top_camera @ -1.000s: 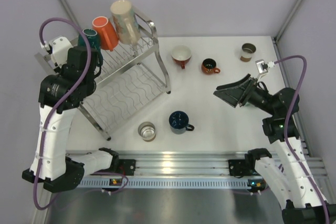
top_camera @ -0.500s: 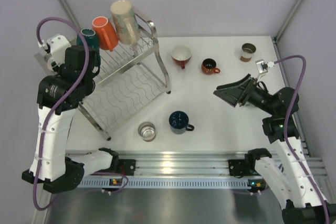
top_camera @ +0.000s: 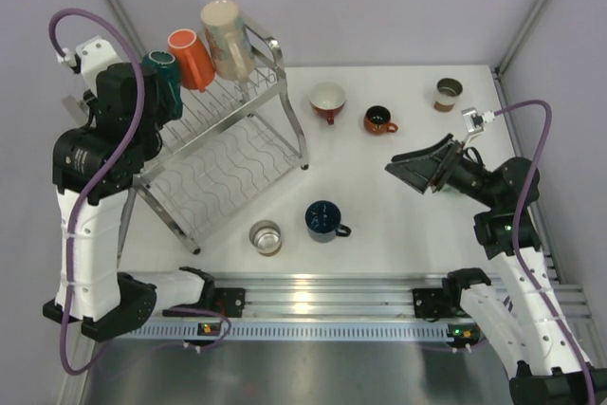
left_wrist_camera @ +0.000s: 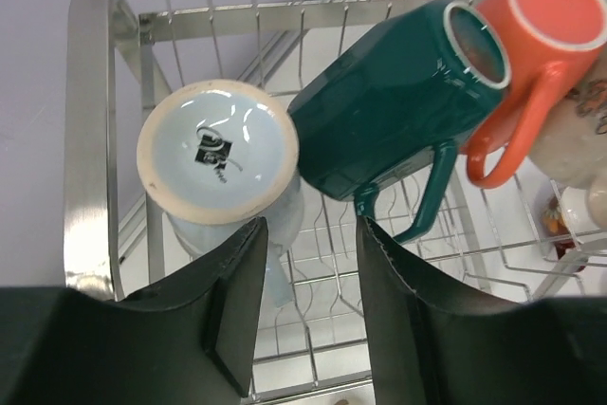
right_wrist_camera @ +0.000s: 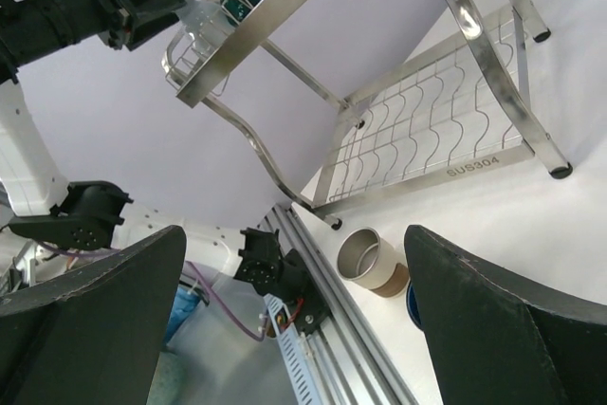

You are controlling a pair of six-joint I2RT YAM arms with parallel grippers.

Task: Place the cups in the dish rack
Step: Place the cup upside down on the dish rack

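the dish rack [top_camera: 220,170] stands at the upper left of the top view, a two-tier steel wire frame set at a slant; its lower tier of wavy wires holds nothing; on the upper tier three cups lean in a row toward the top edge: a dark teal mug [top_camera: 161,69], an orange mug [top_camera: 191,58] and a tall beige cup [top_camera: 226,39]

in the left wrist view a pale blue cup [left_wrist_camera: 218,151] sits tilted on the tines at left centre, its base showing with a bare ring and a small dark mark; the teal mug, faceted and glossy, lies just beside it at centre, handle pointing down; whether the two touch i cannot tell; the orange mug, a pale ring around its orange base, fills the upper right corner

the left gripper [left_wrist_camera: 310,234] hangs at the bottom of that view, its dark fingers [left_wrist_camera: 232,310] apart and holding nothing

on the white table [top_camera: 398,234] upright cups are spread: a red cup [top_camera: 327,100] with a white inside and a small brown mug [top_camera: 379,120] at upper centre; a tan cup [top_camera: 448,94] at upper right; a navy mug [top_camera: 324,220] at lower centre, handle to the right; a greyish cup [top_camera: 266,237] just left of it, near the rack's front foot

the right gripper [top_camera: 410,170] hovers at right centre, jaws spread wide, empty
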